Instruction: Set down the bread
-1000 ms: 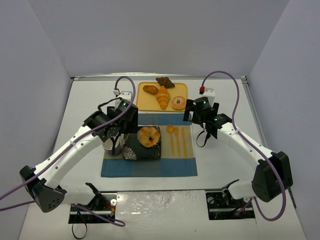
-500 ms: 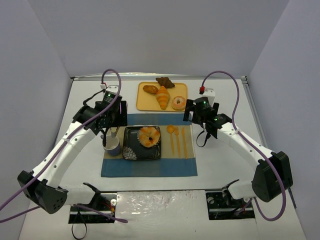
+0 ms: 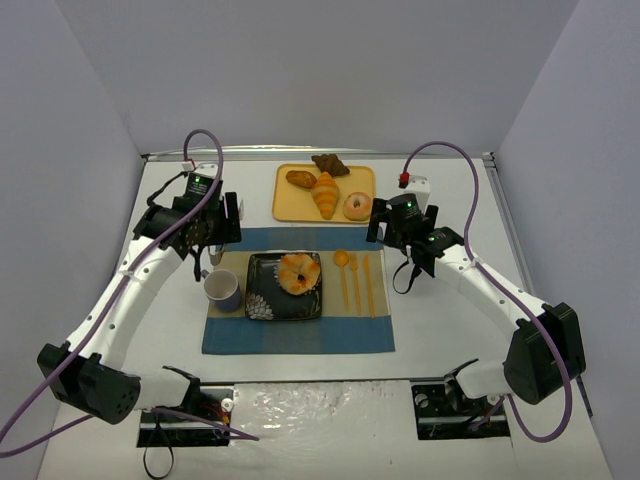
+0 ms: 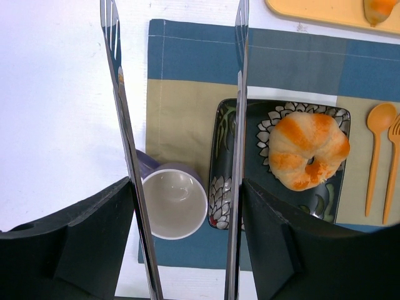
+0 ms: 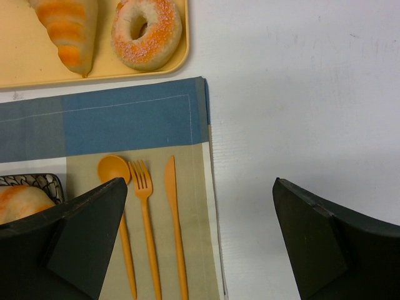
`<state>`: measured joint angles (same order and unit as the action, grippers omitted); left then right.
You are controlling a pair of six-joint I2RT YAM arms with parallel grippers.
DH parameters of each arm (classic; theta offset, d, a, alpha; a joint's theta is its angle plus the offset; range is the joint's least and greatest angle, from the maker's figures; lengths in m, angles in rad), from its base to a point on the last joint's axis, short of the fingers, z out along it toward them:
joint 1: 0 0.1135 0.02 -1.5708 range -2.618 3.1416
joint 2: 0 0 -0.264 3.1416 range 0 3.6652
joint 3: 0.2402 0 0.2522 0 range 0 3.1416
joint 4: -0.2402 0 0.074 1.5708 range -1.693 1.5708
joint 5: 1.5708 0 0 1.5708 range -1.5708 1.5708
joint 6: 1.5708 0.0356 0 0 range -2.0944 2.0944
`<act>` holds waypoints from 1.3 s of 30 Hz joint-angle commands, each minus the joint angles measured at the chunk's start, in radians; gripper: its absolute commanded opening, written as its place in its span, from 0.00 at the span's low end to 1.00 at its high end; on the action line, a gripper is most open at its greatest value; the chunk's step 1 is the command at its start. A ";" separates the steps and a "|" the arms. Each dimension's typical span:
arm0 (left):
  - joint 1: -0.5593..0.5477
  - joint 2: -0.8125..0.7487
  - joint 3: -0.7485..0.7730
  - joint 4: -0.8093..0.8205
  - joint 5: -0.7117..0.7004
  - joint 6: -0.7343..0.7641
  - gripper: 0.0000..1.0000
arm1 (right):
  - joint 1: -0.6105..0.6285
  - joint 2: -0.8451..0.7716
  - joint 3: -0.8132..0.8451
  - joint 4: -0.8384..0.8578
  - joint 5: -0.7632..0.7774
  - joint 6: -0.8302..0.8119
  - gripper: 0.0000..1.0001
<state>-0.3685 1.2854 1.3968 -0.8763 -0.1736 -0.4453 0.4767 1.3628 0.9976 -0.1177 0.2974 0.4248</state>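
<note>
The bread (image 3: 298, 272), a round golden-orange bun with a swirled top, lies on a dark flowered plate (image 3: 262, 305) on the placemat. It also shows in the left wrist view (image 4: 307, 150), on the plate (image 4: 275, 109), and at the edge of the right wrist view (image 5: 22, 200). My left gripper (image 3: 207, 262) is open and empty, up and to the left of the plate, above the mat's left edge (image 4: 175, 19). My right gripper (image 3: 408, 272) is open and empty over the mat's right edge (image 5: 199, 187).
A purple cup (image 3: 224, 290) stands left of the plate. An orange spoon, fork and knife (image 3: 357, 280) lie to its right. A yellow tray (image 3: 300, 205) at the back holds a croissant (image 3: 325, 195), a ring donut (image 3: 357, 206) and two brown pastries (image 3: 330, 163).
My left arm has drawn back from over the plate, to the left and toward the far side. The bread stays on the plate. The right arm has not moved.
</note>
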 commanded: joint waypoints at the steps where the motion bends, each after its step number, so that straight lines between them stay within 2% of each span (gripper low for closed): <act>1: 0.037 0.001 0.041 0.062 0.028 0.029 0.62 | -0.006 -0.020 0.054 0.033 0.000 -0.005 1.00; 28: 0.218 0.052 0.064 0.098 0.117 0.079 0.62 | -0.006 -0.011 0.078 0.021 0.003 -0.020 1.00; 39: 0.352 0.166 0.091 0.171 0.203 0.068 0.62 | -0.006 -0.002 0.102 0.007 0.003 -0.029 1.00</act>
<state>-0.0655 1.4220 1.4025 -0.7957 -0.0173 -0.3771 0.4767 1.3635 1.0430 -0.1321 0.2970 0.4138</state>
